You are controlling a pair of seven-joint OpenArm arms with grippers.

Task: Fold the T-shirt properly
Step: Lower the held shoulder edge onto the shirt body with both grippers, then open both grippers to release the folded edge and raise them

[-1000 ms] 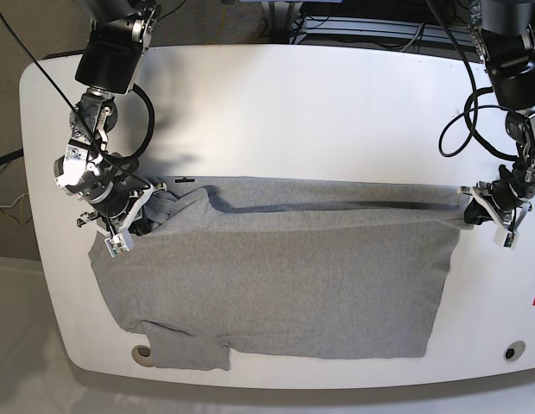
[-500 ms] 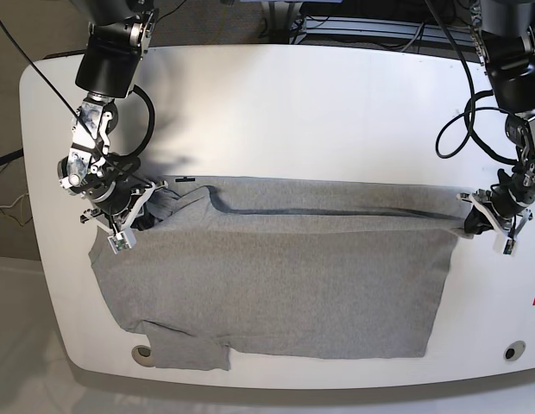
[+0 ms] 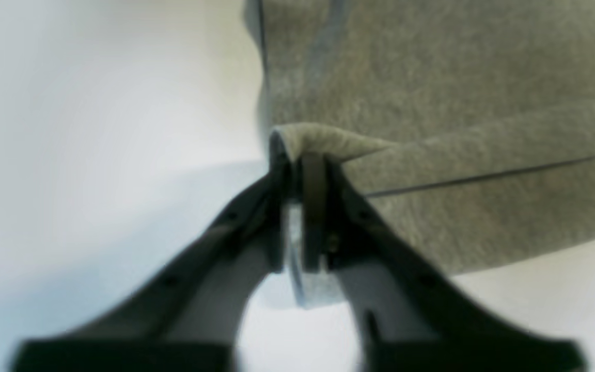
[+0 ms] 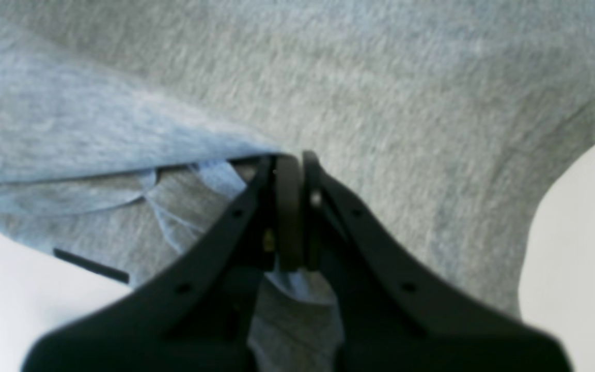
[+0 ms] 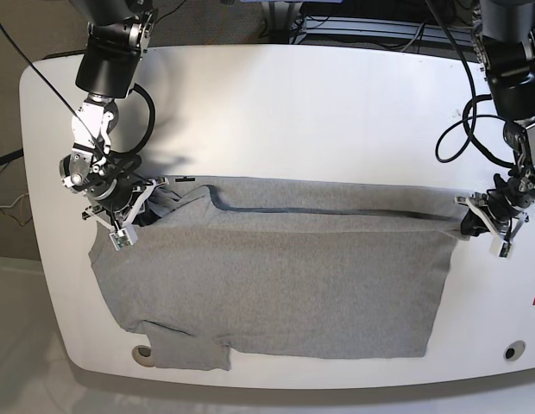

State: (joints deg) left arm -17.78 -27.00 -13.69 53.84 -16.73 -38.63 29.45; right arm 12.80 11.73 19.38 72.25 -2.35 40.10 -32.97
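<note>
Grey, flecked cotton covers most of the near half of the white table (image 5: 276, 112): the T-shirt (image 5: 276, 280) lies spread flat and wide, its plain side up, with one long fold running straight across its far edge from one arm to the other. A short sleeve pokes out toward the near rim of the table, beside a small round hole in the tabletop. The weave looks soft and slightly fuzzy up close, and a thin dark seam line shows along the doubled edge. The left gripper (image 3: 297, 170) has its black, tapering fingers drawn close on a folded corner of the cloth, the fabric peaking up between the tips; only a thin sliver of space shows between the pads lower down. The right gripper (image 4: 287, 165) is pinched tight on the other end of the fold, where bunched, bluish-shadowed layers of cloth gather under a smooth upper layer. Both arms hang low at the table's two sides, black cables looping behind them.
</note>
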